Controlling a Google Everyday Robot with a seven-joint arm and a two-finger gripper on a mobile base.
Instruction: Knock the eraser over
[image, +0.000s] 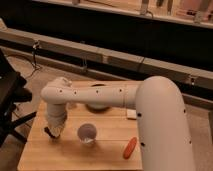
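Observation:
My gripper (52, 132) hangs at the end of the white arm (95, 95) and reaches down to the left part of the wooden table (105, 155). Its dark tip is at or just above the tabletop. A small pale block (131, 114), possibly the eraser, lies near the table's back right, beside the arm and well to the right of the gripper. I cannot tell whether anything sits under the gripper.
A pale cup (87, 133) stands just right of the gripper. An orange carrot-like object (130, 147) lies at the front right. A dark bowl (97, 105) sits at the back, partly behind the arm. A black stand (10, 100) is left of the table.

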